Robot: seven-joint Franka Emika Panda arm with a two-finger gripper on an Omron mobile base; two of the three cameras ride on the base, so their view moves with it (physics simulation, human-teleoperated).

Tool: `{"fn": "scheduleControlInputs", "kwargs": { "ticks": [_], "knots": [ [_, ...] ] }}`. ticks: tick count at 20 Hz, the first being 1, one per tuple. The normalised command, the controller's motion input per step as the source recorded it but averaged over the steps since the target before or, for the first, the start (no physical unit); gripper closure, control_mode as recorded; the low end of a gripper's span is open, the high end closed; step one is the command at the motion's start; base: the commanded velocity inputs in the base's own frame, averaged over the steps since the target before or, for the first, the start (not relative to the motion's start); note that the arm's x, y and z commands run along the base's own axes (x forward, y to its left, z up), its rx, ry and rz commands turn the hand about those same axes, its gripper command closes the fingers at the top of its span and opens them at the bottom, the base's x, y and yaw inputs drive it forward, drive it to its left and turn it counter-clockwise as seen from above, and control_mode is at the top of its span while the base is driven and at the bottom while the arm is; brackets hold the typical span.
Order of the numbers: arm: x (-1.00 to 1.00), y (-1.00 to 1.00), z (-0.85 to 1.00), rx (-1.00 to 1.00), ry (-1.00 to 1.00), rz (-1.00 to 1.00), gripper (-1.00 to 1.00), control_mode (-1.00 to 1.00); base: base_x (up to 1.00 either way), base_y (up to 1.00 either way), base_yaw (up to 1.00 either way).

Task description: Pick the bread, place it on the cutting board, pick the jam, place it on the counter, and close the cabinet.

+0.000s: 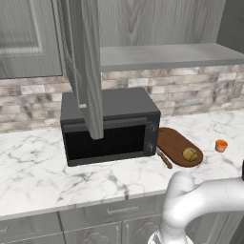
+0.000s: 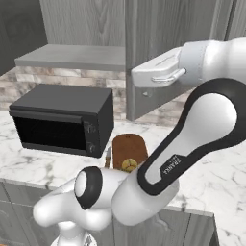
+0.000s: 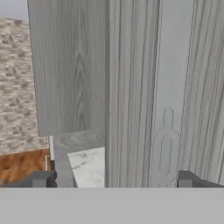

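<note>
- bread (image 1: pixel 189 154) lies on the cutting board (image 1: pixel 174 142), just right of the microwave (image 1: pixel 109 126); jam (image 1: pixel 221 145) stands on the bench (image 1: pixel 43 167) further right of the microwave.
- step in hand, as i judge it: closing the cabinet.
- jaws (image 3: pixel 111 180) are spread wide, empty, right up against the cabinet door (image 3: pixel 144 87).
- next move: push that door toward the shelf (image 1: pixel 167 56) until shut.

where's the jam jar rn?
The small orange jam jar stands on the white marble counter, left base view far right, just right of the dark oval wooden cutting board.
</note>
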Motion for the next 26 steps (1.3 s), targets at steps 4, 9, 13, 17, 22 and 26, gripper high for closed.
{"fn": "scheduleControlInputs", "kwargs": {
  "ticks": [4, 9, 13, 17, 22, 26],
  "knots": [
    [0.00, 0.37, 0.00, 0.00, -0.06, -0.07, -1.00, -1.00, 0.00, 0.00, 0.00],
    [0.00, 0.37, 0.00, 0.00, -0.07, -0.07, -1.00, -1.00, 0.00, 0.00, 0.00],
    [0.00, 0.36, 0.00, 0.00, -0.08, -0.07, -1.00, -1.00, 0.00, 0.00, 0.00],
    [0.00, 0.34, 0.00, 0.00, -0.09, -0.07, -1.00, -1.00, 0.00, 0.00, 0.00],
    [0.00, 0.23, 0.00, 0.00, -0.10, -0.06, -1.00, -1.00, 0.00, 0.00, 0.00],
    [0.00, 0.19, 0.00, 0.00, -0.11, -0.04, -1.00, -1.00, 0.00, 0.00, 0.00]
  ]
}}
